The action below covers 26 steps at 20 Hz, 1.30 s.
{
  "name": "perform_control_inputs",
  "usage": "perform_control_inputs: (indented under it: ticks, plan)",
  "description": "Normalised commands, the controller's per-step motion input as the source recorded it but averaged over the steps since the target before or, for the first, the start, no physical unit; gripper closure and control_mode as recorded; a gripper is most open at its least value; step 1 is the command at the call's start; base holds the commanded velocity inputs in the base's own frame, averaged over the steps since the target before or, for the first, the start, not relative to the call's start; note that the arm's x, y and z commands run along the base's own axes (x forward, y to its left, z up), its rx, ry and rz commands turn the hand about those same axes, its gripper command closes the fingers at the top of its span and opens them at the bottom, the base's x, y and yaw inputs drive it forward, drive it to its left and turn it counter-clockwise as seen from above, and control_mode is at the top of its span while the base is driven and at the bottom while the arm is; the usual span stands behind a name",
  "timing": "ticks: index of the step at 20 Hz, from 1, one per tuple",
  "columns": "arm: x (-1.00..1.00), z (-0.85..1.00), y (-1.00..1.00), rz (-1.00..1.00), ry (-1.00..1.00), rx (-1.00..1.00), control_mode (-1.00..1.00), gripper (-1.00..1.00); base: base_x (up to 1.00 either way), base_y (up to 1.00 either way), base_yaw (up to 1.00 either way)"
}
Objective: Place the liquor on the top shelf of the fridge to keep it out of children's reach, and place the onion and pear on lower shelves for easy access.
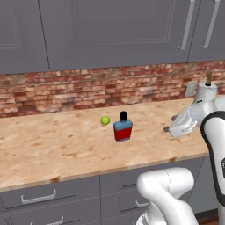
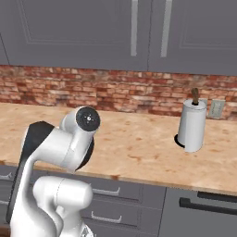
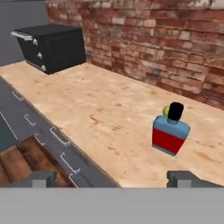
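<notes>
- We judge that we are at the very start: the fetch of the liquor [image 1: 123, 128], with nothing yet carried and the fridge out of sight from here.
- The liquor stands upright on the desk [image 1: 52, 145], about midway between the brick wall and the front edge; in the hand view it sits ahead and to the right [image 3: 170, 133].
- The pear [image 1: 105, 120] lies just beside the bottle, on its wall side and a little to the left; in the hand view it peeps out behind the black cap [image 3: 166, 110].
- We cannot find the onion anywhere on the stretch of desk we see.
- Our fingers [image 3: 113, 178] are spread wide and hold nothing; both dark tips show at the bottom of the hand view, well apart from the bottle.
- Next, as we judge it, the hand must swing toward the bottle, centre the body between the tips, come down around it and close, taking care not to knock the pear, which could roll.
- Count: one bottle, one pear, no onion seen.
- Also one paper towel roll [image 2: 191, 125] on its stand near the wall, and one black toaster oven [image 3: 51, 46] at the far end of the desk.
</notes>
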Motion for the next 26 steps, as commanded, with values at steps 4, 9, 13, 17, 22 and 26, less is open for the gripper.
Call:
perform_control_inputs:
  ticks: [4,9,13,17,22,26]
  plan:
    - [0.46,0.00,0.00,0.16,0.00,0.22,-1.00,-1.00,0.00,0.00,0.00]
    - [0.42,0.00,0.00,0.15,0.00,0.22,-1.00,-1.00,0.00,0.00,0.00]
    - [0.29,0.00,0.00,0.12,0.00,0.16,-1.00,-1.00,0.00,0.00,0.00]
    - [0.24,-0.16,0.00,0.10,0.00,0.04,-1.00,-1.00,0.00,0.00,0.00]
    - [0.27,-0.29,0.02,0.10,-0.02,0.00,-1.00,-1.00,0.00,0.00,0.00]
    - [0.32,-0.28,0.07,0.12,-0.02,0.00,-1.00,-1.00,0.00,0.00,0.00]
